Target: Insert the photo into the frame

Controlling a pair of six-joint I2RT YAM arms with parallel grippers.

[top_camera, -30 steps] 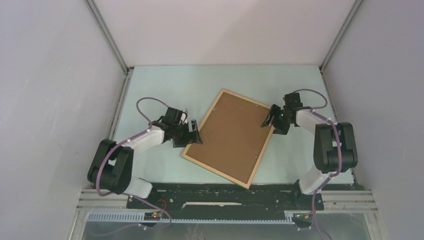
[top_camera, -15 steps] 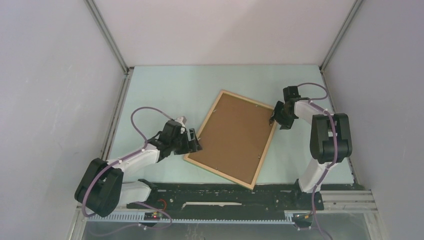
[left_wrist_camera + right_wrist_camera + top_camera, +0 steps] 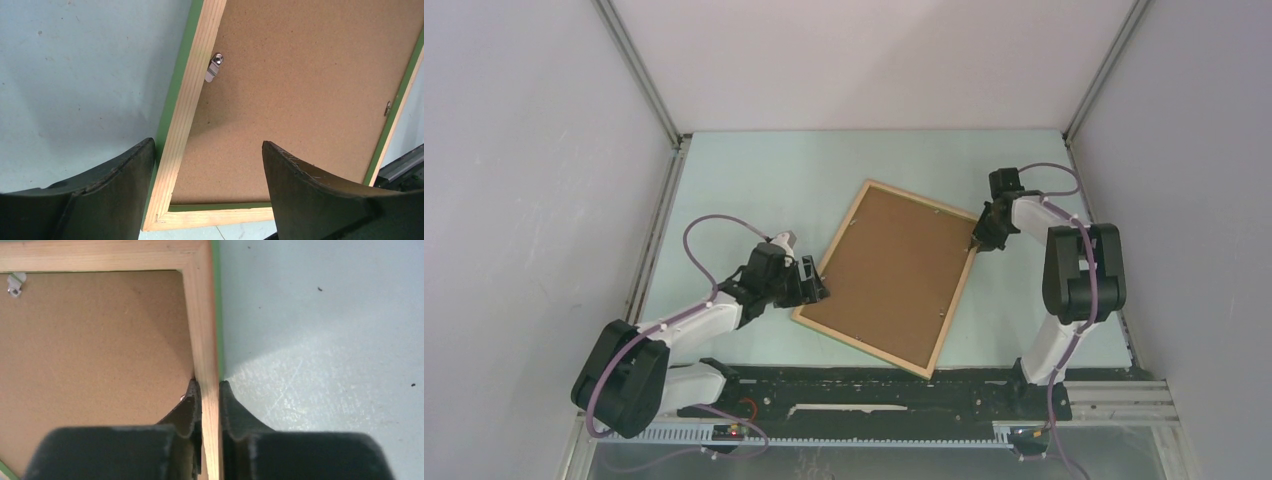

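Mint table (image 3: 754,180), frame (image 3: 186,110), grey walls (image 3: 524,150)

The top external view looks steeply down from above and behind the arm bases. It stands far enough off to take in the whole frame (image 3: 830,248), the tabletop (image 3: 764,170) and both arms. The left wrist camera sits close over the frame's left rail near a corner and faces across the brown board (image 3: 300,100), with the left pincer (image 3: 206,145) along its bottom edge. The right wrist camera is nearer still, right at the frame's right rail, and looks along it to a corner, with the right pincer (image 3: 208,383) in the foreground. All three views share one thing: the frame's back.
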